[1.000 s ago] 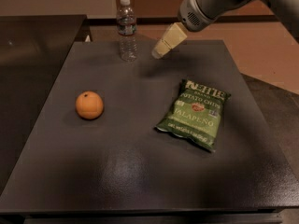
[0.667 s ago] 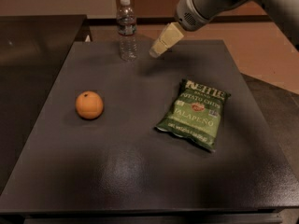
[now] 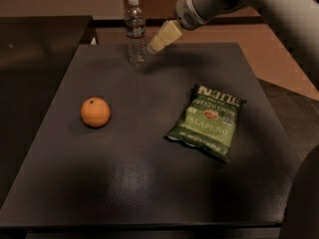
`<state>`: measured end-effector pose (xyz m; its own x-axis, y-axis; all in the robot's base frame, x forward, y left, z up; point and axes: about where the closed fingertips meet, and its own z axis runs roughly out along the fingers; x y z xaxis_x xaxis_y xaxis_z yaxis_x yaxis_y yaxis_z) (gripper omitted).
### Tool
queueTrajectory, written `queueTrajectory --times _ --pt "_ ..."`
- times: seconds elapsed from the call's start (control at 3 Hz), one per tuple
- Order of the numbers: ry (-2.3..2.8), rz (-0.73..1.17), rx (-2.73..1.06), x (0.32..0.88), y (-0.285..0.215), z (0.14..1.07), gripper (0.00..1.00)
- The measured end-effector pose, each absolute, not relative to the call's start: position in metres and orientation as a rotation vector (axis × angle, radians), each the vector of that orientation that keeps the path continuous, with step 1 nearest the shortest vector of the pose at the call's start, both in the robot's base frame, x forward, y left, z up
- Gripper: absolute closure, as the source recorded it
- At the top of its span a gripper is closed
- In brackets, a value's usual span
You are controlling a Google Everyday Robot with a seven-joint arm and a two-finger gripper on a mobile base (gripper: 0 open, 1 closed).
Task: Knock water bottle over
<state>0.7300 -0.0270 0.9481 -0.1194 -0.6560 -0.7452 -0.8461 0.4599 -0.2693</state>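
The water bottle (image 3: 134, 31) stands upright at the far edge of the dark table (image 3: 149, 148), left of centre. It is clear and ribbed with a white cap and a dark label band. My gripper (image 3: 155, 46) comes in from the upper right on the grey arm. Its cream fingertips sit just right of the bottle, at the height of its middle, very near it or touching it.
An orange (image 3: 95, 112) lies on the left half of the table. A green Kettle jalapeño chip bag (image 3: 208, 121) lies flat on the right half. A darker surface (image 3: 40, 39) adjoins the table at the left.
My gripper has moved left toward the bottle, closing the gap. The bottle still stands upright.
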Motion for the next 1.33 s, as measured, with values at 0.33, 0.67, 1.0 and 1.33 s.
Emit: queueTrajectory --times 0.33,0.67,1.0,1.33 --pt "1.824 0.342 -1.234 0.75 -0.006 0.948 0.0" --pt "1.815 0.405 -1.196 0.76 0.016 0.949 0.0" --pt "1.819 0.469 -1.169 0.763 0.038 0.947 0.0" --pt "1.832 0.515 -1.148 0.766 0.053 0.941 0.0"
